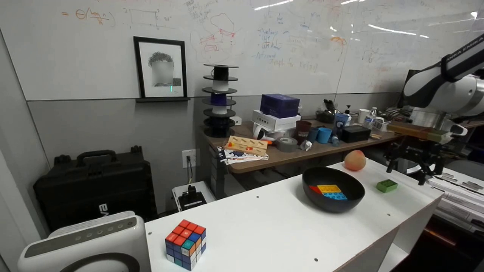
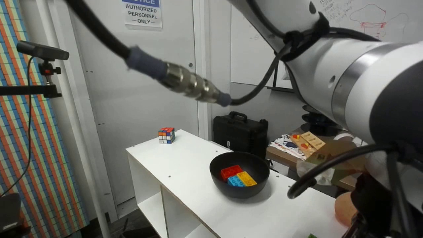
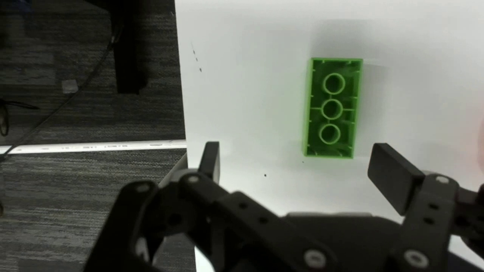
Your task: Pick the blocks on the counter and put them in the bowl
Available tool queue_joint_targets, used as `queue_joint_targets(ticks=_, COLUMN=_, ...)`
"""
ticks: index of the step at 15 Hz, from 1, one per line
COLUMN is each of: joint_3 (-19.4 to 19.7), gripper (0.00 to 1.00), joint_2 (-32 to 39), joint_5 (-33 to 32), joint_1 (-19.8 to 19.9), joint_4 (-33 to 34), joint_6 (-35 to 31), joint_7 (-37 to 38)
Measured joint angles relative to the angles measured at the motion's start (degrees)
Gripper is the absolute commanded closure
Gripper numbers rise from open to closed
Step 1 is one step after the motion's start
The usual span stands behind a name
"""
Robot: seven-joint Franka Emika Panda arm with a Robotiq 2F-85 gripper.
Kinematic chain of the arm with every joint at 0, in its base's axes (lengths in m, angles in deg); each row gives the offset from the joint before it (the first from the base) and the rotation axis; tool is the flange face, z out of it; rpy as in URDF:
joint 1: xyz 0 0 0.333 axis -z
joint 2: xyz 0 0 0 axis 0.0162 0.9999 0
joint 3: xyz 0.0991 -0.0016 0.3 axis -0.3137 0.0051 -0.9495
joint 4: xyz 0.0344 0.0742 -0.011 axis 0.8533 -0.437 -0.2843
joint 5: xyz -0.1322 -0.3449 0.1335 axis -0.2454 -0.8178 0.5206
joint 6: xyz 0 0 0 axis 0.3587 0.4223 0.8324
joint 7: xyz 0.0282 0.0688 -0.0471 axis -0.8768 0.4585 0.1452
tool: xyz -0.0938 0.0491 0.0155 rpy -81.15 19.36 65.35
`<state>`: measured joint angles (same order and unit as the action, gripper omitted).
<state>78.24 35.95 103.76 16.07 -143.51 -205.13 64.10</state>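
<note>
The green block [image 1: 387, 185] lies on the white counter [image 1: 257, 226] near its end. In the wrist view the green block [image 3: 332, 109] shows its hollow underside facing up. My gripper [image 1: 406, 174] is open and empty, above the counter beside the green block. In the wrist view the gripper's fingers [image 3: 297, 155] stand wide apart, with the block ahead of them and closer to the right finger. The black bowl [image 1: 332, 207] holds the red block [image 2: 231, 172], the yellow block [image 2: 246, 178] and the blue block [image 2: 235, 181]. The gripper is mostly out of frame in an exterior view.
An orange ball [image 1: 355, 160] sits on the counter near the bowl and the green block. A puzzle cube [image 1: 186, 243] stands at the far end of the counter, beside a white appliance [image 1: 83, 245]. A cluttered brown desk [image 1: 261, 163] runs along behind the counter.
</note>
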Motion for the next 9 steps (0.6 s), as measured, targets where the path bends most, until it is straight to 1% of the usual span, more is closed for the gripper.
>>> queue_joint_targets(ticks=4, joint_3=-0.4, gripper=0.0, joint_2=5.0, joint_5=-1.9, joint_1=-0.2, joint_4=5.0, joint_6=4.1, joint_7=0.2)
queue_joint_targets(ticks=9, joint_3=-0.6, gripper=0.0, joint_2=8.5, joint_5=-3.9, joint_1=-0.7, joint_4=9.3, joint_6=4.2, joint_7=0.2)
